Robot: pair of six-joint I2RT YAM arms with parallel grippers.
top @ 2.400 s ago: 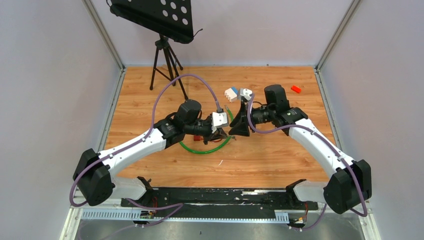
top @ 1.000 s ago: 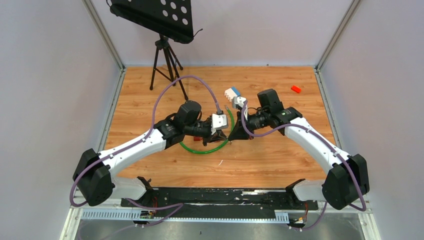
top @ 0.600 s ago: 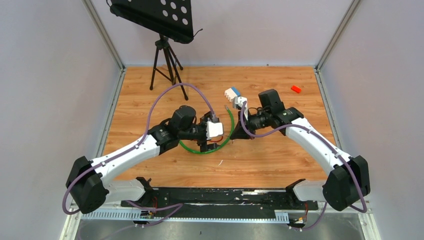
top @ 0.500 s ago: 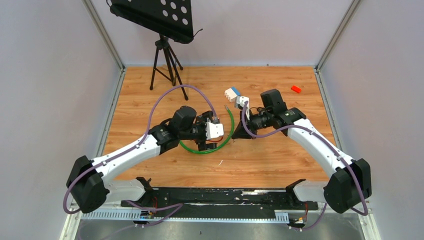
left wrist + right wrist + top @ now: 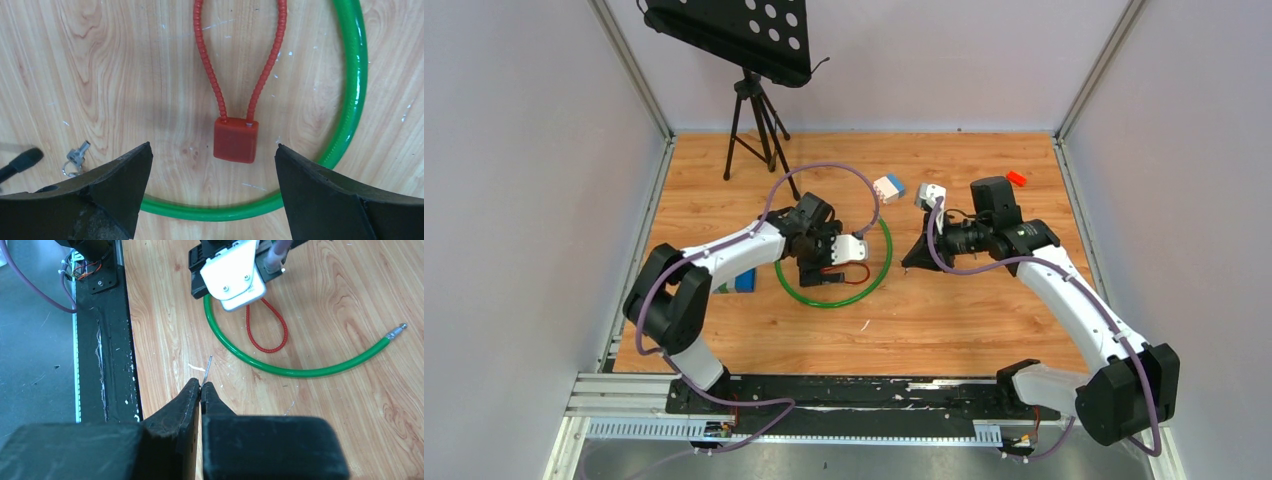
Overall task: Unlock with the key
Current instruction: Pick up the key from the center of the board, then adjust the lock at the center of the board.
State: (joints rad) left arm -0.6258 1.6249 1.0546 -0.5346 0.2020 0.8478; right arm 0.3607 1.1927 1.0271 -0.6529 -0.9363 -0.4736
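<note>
My left gripper (image 5: pixel 212 150) hangs wide open over the red plastic padlock with beaded red cable loop (image 5: pixel 235 140), which lies flat on the wooden table (image 5: pixel 125 75) inside the green hose ring (image 5: pixel 356 75). My right gripper (image 5: pixel 201 387), at the padlock's 3 o'clock from above, pinches a thin silver key (image 5: pixel 207 369). Next, I judge, I should clamp the lock body and turn its unseen keyhole toward the key. A small silver key bunch (image 5: pixel 76 156) lies at its 12 o'clock, and the hose crowds my approach.

Green hose (image 5: pixel 829 303) is curled into a loop in the middle of the wooden bench (image 5: pixel 974 310), with a metal fitting on one end. Black music stand (image 5: pixel 724 30) sits on a tripod (image 5: pixel 759 125) back left. There's a white-and-blue block (image 5: pixel 888 188) just past the loop, a small red block (image 5: pixel 1016 178) far right, and something blue (image 5: pixel 745 281) left of the loop.
</note>
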